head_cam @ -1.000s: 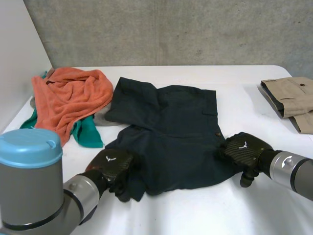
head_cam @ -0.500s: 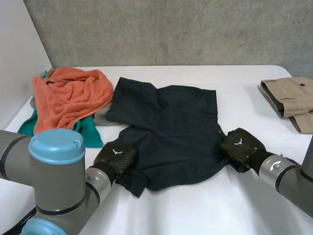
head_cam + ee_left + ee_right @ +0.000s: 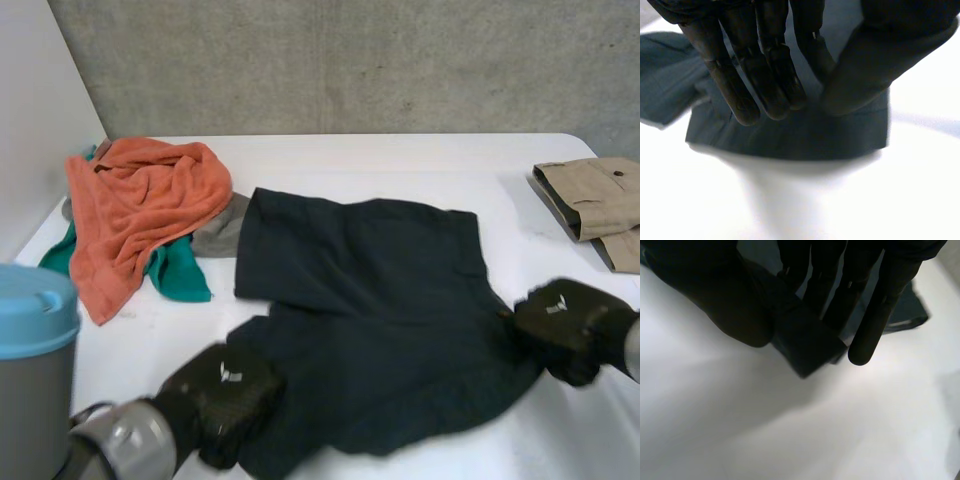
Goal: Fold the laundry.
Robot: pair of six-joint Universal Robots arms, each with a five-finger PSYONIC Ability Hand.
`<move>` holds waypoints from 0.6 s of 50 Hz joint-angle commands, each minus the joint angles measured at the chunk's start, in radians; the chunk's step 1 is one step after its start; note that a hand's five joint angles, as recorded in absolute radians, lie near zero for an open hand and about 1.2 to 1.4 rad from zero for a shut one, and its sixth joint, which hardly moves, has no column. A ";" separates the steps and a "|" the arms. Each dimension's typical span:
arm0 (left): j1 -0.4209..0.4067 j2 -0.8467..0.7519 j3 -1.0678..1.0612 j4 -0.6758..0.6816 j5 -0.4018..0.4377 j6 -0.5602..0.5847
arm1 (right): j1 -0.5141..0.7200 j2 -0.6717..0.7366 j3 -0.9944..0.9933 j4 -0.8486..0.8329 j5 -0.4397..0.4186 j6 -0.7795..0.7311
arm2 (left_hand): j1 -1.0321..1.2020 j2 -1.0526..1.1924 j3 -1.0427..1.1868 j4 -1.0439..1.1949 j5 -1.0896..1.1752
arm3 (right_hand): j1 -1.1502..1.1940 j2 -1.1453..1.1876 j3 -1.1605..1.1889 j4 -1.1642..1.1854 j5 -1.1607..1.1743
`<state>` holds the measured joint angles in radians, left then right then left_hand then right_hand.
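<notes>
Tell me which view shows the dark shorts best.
The head view: the whole dark shorts lie spread on the table, the left hand and right hand at their near corners. The left wrist view gives a hem pinched in that hand; the right wrist view, one pinched corner.
</notes>
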<state>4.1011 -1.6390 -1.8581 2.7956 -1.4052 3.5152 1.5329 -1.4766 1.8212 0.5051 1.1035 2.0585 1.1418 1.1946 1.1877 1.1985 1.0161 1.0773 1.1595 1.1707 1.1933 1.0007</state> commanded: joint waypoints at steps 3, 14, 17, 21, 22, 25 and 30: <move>-0.015 0.041 -0.015 -0.128 0.051 0.106 | -0.039 -0.025 0.018 0.213 -0.050 -0.236 | 0.254 0.202 0.209 0.198 0.206 | 0.319 0.237 0.226 0.203 0.221; 0.024 -0.179 0.252 0.121 -0.020 0.113 | 0.078 0.154 -0.217 -0.025 -0.056 0.215 | 0.254 0.202 0.209 0.198 0.206 | 0.319 0.237 0.226 0.203 0.221; -0.010 -0.212 0.312 0.070 -0.047 0.090 | 0.099 0.182 -0.244 -0.040 -0.031 0.268 | 0.168 0.115 0.122 0.111 0.119 | 0.319 0.237 0.226 0.203 0.221; -0.041 -0.214 0.301 -0.039 -0.089 0.024 | 0.101 0.193 -0.247 -0.066 -0.019 0.275 | -0.255 -0.308 -0.301 -0.312 -0.304 | 0.319 0.237 0.226 0.203 0.221; -0.041 -0.211 0.292 -0.050 -0.095 0.007 | 0.102 0.193 -0.247 -0.074 -0.017 0.279 | -0.340 -0.393 -0.386 -0.397 -0.389 | 0.319 0.237 0.226 0.203 0.221; -0.050 -0.185 0.244 -0.059 -0.112 -0.064 | 0.101 0.188 -0.235 -0.105 -0.017 0.305 | -0.485 -0.538 -0.531 -0.542 -0.534 | 0.319 0.237 0.226 0.203 0.221; -0.061 -0.119 0.166 -0.030 -0.117 -0.143 | 0.107 0.183 -0.220 -0.152 -0.013 0.344 | -0.532 -0.585 -0.578 -0.589 -0.581 | 0.319 0.237 0.226 0.203 0.221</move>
<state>4.0519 -1.8255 -1.6029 2.7493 -1.5131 3.4630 1.6385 -1.2826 1.5783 0.3988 1.0890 2.3708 0.5719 0.5780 0.5769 0.5729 0.3957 1.1138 1.1701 1.1858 1.1953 1.0165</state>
